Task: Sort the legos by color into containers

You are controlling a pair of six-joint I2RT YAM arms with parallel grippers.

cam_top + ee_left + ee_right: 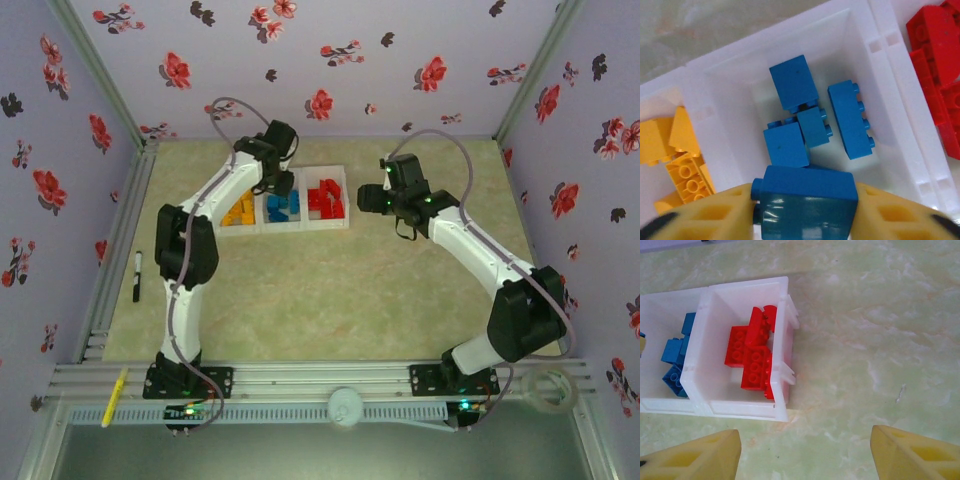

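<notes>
Fingers of the left gripper (805,200) hold a blue lego (810,184) over the middle compartment (852,57); right fingers (695,457) stand wide, empty.

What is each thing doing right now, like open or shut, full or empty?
left gripper, shut on a blue brick over the middle compartment
right gripper, open and empty
tray, uncovered, every compartment holding bricks
yellow bricks, in left compartment
loose blue bricks, in middle compartment
red bricks, in right compartment

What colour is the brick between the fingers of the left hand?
Blue. The brick shows best in the left wrist view.
</notes>
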